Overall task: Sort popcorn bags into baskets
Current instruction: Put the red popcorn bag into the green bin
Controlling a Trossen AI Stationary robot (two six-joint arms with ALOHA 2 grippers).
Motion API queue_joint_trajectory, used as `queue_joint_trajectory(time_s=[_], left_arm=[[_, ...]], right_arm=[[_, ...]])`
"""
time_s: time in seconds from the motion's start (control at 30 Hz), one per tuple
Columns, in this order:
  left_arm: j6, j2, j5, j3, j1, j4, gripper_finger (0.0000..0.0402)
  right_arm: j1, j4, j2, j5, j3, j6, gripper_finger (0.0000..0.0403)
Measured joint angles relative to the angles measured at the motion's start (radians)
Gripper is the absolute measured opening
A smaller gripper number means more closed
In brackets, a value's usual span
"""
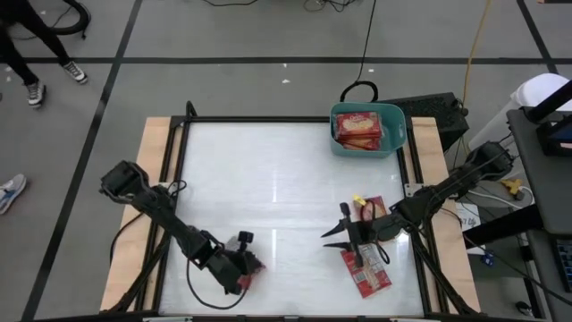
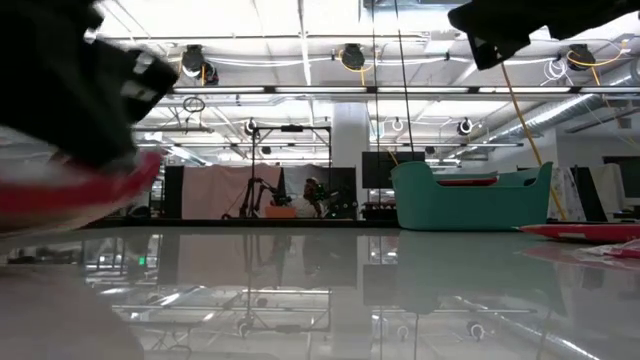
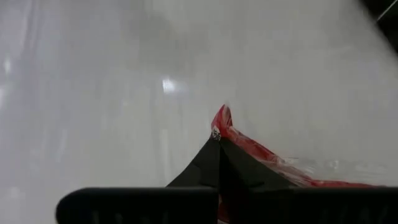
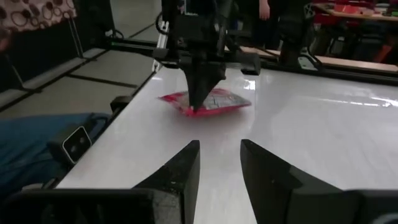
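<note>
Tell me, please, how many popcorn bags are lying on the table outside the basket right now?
3, possibly more hidden: one pinched by the left pincer near the front left, and two bags by the right pincer, one beneath the arm, one nearer the front edge.

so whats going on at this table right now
A two-armed robot is sorting red popcorn bags into a teal basket at the table's far right corner, which already holds some. The left gripper, near the front left, has its fingers shut on one bag. The right gripper hangs open at the right, beside a few more bags lying on the table.
</note>
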Motion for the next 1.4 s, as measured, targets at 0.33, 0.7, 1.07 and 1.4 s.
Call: queue_joint_trajectory(time_s=[0.33,0.7,1.07,1.4], left_arm=[[0.415,-0.135,0.053,-0.001,0.071,0.294,0.0003],[0.605,-0.185,0.442,0.000,0.228,0.432,0.0002],[0.620,-0.172,0.648,0.000,0.310,0.473,0.0002],[0.647,-0.166,0.656,0.000,0.311,0.481,0.0006]], right_arm=[[0.000,0.227,0.203,0.000,0.000,-0.021,0.0108],[0.000,0.248,0.358,0.008,0.168,-0.100,0.0108],[-0.006,0.116,0.408,0.137,0.338,-0.275,0.0188],[-0.042,0.125,0.429,0.043,0.364,-0.312,0.0228]])
